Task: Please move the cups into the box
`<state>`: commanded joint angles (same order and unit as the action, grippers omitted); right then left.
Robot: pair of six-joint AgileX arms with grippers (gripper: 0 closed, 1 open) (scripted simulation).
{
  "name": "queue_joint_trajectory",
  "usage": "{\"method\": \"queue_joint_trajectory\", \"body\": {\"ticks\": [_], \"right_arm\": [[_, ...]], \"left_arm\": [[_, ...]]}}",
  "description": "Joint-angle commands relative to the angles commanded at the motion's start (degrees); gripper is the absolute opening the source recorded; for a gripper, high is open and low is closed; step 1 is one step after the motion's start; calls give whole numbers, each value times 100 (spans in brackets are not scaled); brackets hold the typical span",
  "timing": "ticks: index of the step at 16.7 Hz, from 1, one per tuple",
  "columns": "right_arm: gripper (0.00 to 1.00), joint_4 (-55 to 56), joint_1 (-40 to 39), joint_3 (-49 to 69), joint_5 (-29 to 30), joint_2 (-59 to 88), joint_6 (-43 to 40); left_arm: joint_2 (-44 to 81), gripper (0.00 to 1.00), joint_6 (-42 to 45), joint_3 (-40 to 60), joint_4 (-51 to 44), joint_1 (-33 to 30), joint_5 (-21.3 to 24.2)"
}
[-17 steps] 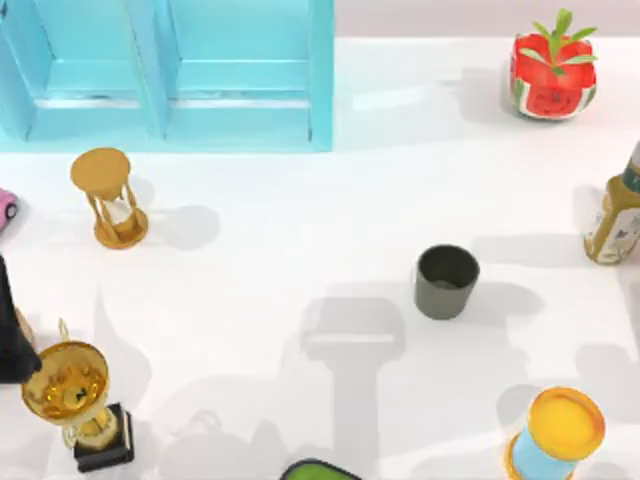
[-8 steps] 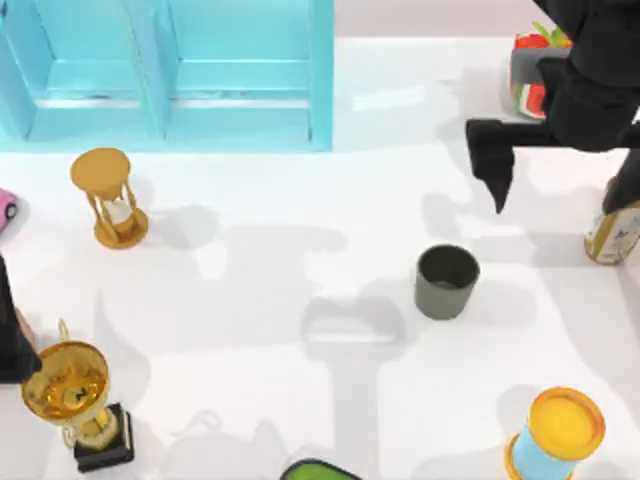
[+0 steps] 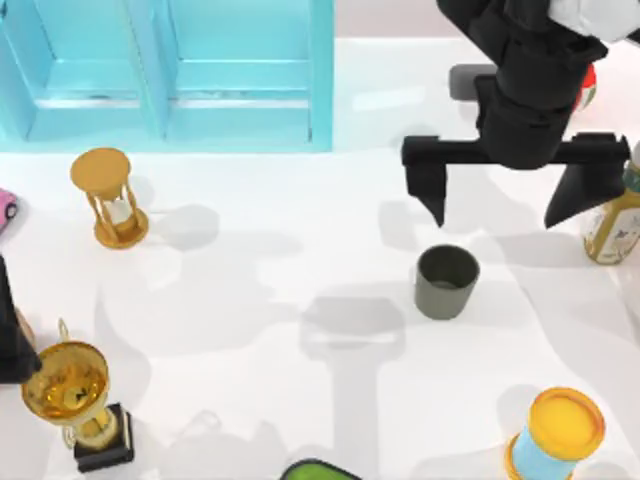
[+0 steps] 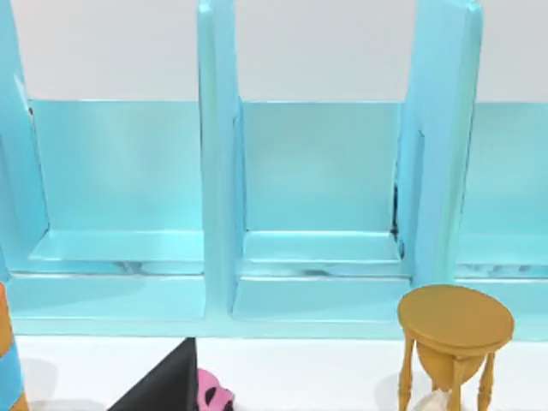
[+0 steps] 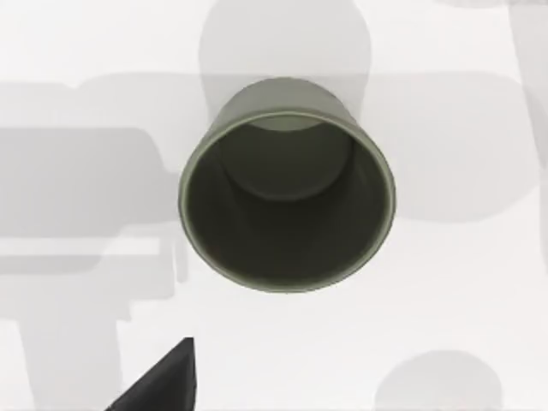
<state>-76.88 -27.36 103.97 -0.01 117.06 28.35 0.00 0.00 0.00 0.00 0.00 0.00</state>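
Note:
One dark grey cup (image 3: 446, 282) stands upright and empty on the white table, right of centre. My right gripper (image 3: 495, 220) hangs open just behind it, its two black fingers spread wider than the cup and touching nothing. From the right wrist view I look straight down into the cup (image 5: 287, 197), with one dark fingertip (image 5: 163, 385) beside it. The light blue box (image 3: 320, 80) with open compartments stands at the back left and also faces the left wrist view as the box (image 4: 218, 171). My left arm (image 3: 10, 335) stays parked at the left edge.
A golden hourglass (image 3: 110, 195) stands in front of the box. A golden trophy (image 3: 75, 400) is at front left, a yellow-lidded blue can (image 3: 558, 435) at front right, a bottle (image 3: 615, 225) at the right edge. A green object (image 3: 318, 470) lies at the front edge.
My right arm has come into view from the back right and swung left and forward, so its open gripper now hangs just behind the cup. The cup has not moved.

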Motion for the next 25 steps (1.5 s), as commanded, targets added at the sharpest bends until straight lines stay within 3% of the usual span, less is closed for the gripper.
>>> {"method": "queue_joint_trajectory", "body": {"ticks": [4,11,16,25], "right_arm": [[100,218,12,-232,-2,14,-9],[100,1938,-14,-1554,3,353,19],[100,2106,-19,-1709,3,396,24],[32,2106,-19,-1709,3,396,24]], "left_arm": [[0,100,0,0,0,0,0],[0,100,0,0,0,0,0],[0,100,0,0,0,0,0],[0,100,0,0,0,0,0]]}}
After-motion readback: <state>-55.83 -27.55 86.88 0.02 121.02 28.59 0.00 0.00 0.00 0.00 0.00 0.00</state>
